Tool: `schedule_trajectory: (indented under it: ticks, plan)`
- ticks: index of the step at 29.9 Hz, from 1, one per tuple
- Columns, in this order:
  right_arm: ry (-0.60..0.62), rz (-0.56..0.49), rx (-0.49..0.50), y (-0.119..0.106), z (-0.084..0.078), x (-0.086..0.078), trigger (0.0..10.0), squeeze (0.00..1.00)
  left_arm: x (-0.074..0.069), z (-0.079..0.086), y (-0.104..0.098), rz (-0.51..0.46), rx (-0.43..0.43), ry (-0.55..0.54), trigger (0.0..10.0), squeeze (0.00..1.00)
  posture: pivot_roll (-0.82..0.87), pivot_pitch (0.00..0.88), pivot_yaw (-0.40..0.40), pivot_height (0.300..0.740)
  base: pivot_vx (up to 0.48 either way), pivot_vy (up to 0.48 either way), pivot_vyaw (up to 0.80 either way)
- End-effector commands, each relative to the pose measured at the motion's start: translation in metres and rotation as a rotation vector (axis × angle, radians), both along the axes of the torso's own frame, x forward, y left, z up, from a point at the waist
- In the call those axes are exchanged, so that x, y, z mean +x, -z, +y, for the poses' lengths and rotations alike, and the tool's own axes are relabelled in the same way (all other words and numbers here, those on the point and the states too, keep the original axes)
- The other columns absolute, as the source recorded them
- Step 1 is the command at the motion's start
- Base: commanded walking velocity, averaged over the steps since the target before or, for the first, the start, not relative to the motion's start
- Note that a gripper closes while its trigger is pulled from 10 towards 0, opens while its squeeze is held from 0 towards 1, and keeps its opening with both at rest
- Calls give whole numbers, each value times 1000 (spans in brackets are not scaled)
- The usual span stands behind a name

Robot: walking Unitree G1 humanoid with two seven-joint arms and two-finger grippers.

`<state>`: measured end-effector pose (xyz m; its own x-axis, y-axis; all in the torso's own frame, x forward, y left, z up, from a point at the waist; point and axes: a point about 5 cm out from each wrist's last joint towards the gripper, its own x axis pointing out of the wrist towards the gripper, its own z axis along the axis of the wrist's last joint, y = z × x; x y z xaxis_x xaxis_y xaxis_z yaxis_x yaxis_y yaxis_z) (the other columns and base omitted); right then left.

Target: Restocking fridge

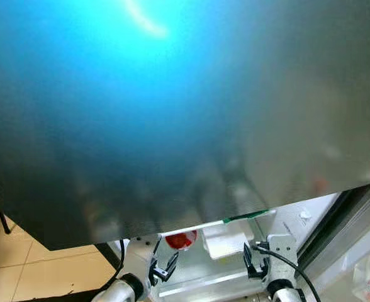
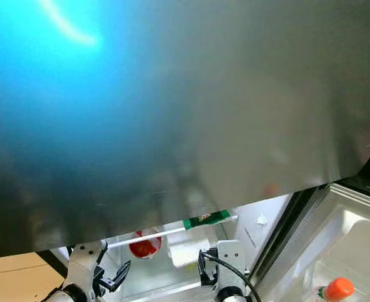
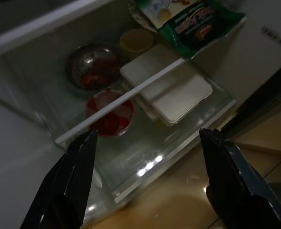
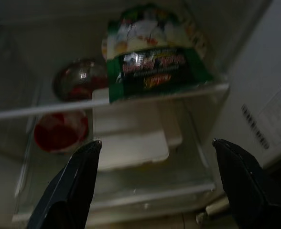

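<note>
An open fridge compartment lies below me. On its lower glass shelf [image 3: 145,157] stand a red-filled bowl [image 3: 110,114], a flat white lidded container [image 3: 171,88], a metal bowl [image 3: 93,64] and a small yellow cup [image 3: 136,40]. A green snack packet [image 4: 157,62] lies on the shelf above, overhanging its front rail. My left gripper [image 1: 163,264] is open in front of the red bowl, holding nothing. My right gripper [image 1: 255,261] is open in front of the white container [image 4: 135,136], also holding nothing.
A large dark glossy panel [image 1: 172,113] sits close to my head and hides most of the fridge. The open fridge door [image 2: 355,233] stands at the right with an orange-capped bottle [image 2: 338,289] in its rack. Beige floor tiles [image 1: 21,264] lie at the left.
</note>
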<state>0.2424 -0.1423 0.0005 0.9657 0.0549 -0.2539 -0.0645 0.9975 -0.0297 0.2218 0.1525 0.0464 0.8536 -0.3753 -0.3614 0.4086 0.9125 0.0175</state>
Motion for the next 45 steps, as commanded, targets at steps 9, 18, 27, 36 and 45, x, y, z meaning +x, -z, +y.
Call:
schedule_trajectory:
  ticks: [9, 18, 27, 36, 45]
  plan:
    - [-10, 296, -115, 55, -21, -48, 10000, 0, -27, 48, 52, 182, 131, -229, 10000, 0, -52, 125, 47, 740, 0, 0, 0]
    - [63, 477, -217, 79, -58, -84, 10000, 0, -63, 70, 96, 383, 190, -293, 10000, 0, -80, 113, 36, 740, 0, 0, 0]
    - [-29, 593, -201, 90, -53, -96, 10000, 0, -105, 73, 126, 582, 184, -271, 10000, 0, -91, 104, 28, 740, 0, 0, 0]
    - [-66, 597, -159, 92, -43, -97, 10000, 0, -120, 87, 134, 583, 230, -435, 10000, 0, -83, 98, 27, 740, 0, 0, 0]
    - [-71, 600, -161, 92, -43, -98, 10000, 0, -118, 94, 137, 587, 244, -461, 10000, 0, -84, 94, 27, 740, 0, 0, 0]
